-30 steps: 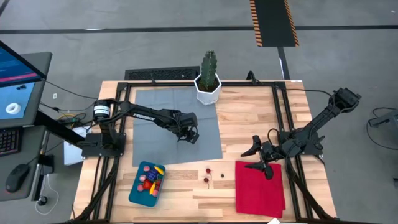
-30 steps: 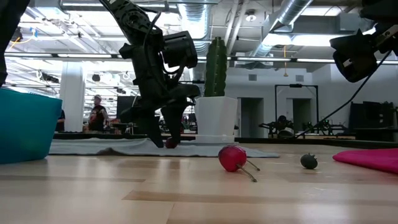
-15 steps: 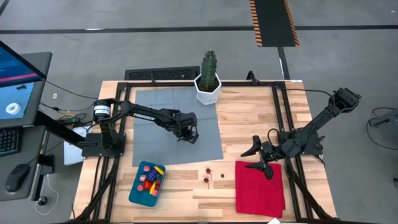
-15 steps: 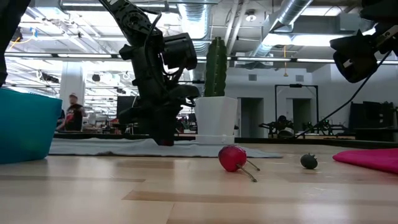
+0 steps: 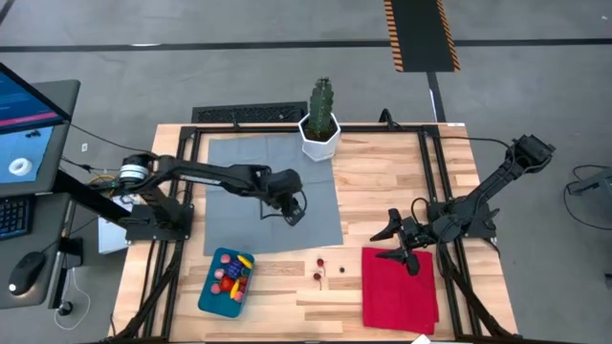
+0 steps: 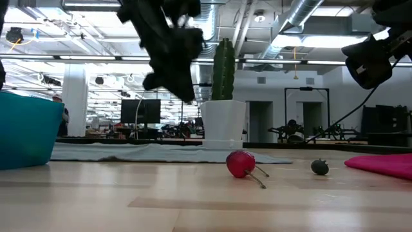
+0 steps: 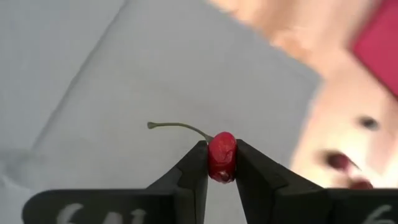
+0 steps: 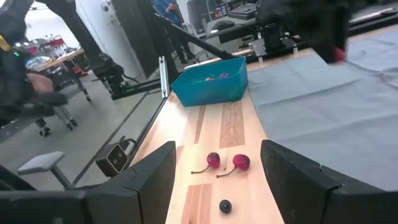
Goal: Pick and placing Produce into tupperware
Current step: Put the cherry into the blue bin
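Two arms work over the table (image 5: 382, 182). The left claw (image 7: 221, 163) is clenched on a small red cherry (image 7: 222, 155), whose thin stem curls out to one side, and it hangs clear above the grey mat (image 5: 239, 172) in the high view, near the mat's lower right part. In the low view this claw (image 6: 172, 77) sits well above the mat surface, to the left of the green cactus (image 6: 223, 67) in its white pot (image 6: 223, 122).

The teal tupperware (image 5: 226, 282) stands on the bare wood below the mat, already holding several bits of produce, red, pink and yellow. Two more red cherries (image 8: 225, 162) and a small dark piece (image 8: 225, 206) lie on the wood between the tupperware and the red cloth (image 5: 400, 287).

The right claw (image 5: 397, 239) waits at the upper edge of the red cloth, its fingers (image 8: 146, 180) spread apart and holding nothing.
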Robot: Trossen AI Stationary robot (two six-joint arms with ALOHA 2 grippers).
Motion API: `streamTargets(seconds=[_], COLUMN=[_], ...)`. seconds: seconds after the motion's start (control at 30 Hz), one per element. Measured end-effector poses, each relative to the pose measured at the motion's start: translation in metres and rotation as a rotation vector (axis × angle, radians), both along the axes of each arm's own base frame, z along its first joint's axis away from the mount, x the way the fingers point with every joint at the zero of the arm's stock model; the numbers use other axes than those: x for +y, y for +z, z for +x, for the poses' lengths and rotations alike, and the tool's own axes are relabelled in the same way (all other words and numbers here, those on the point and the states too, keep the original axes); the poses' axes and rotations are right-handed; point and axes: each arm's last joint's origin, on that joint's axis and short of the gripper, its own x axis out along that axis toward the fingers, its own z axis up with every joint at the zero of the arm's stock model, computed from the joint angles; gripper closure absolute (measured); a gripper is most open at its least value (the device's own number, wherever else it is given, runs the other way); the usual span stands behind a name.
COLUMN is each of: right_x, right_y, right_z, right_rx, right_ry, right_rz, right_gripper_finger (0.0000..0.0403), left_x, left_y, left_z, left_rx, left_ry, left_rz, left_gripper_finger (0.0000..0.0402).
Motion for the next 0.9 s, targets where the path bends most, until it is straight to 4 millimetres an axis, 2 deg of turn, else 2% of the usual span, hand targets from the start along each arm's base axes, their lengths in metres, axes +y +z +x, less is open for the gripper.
streamTargets(seconds=[0.1,0.23,0.3,0.4,0.6,0.7,0.9], right_x=[0.0,0.0,0.0,-0.001,-0.001,0.0,0.0], right_y=[-0.001,-0.003,-0.004,-0.004,-0.004,-0.004,-0.003], right_z=[0.0,0.0,-0.001,-0.001,-0.001,-0.001,0.0], right_rx=[0.008,0.035,0.047,0.05,0.052,0.051,0.045], right_ry=[-0.002,-0.007,-0.008,-0.009,-0.011,-0.012,-0.012], right_rz=[0.008,0.019,0.02,0.023,0.036,0.039,0.045], right_gripper_finger=[0.0144,0.0144,0.0144,0.0144,0.0144,0.0144,0.0144], left_x=[-0.021,-0.06,-0.079,-0.104,-0.145,-0.16,-0.177], left_y=[0.02,0.042,0.051,0.056,0.047,0.037,0.011], left_z=[-0.009,-0.023,-0.032,-0.052,-0.096,-0.109,-0.133], left_rx=[-0.044,-0.106,-0.128,-0.064,0.164,0.2,0.274], left_ry=[-0.157,-0.323,-0.38,-0.434,-0.339,-0.315,-0.267], left_rz=[0.066,0.099,0.091,0.06,0.186,0.183,0.154], left_gripper_finger=[0.0338,0.0338,0.0338,0.0338,0.0339,0.0339,0.0339])
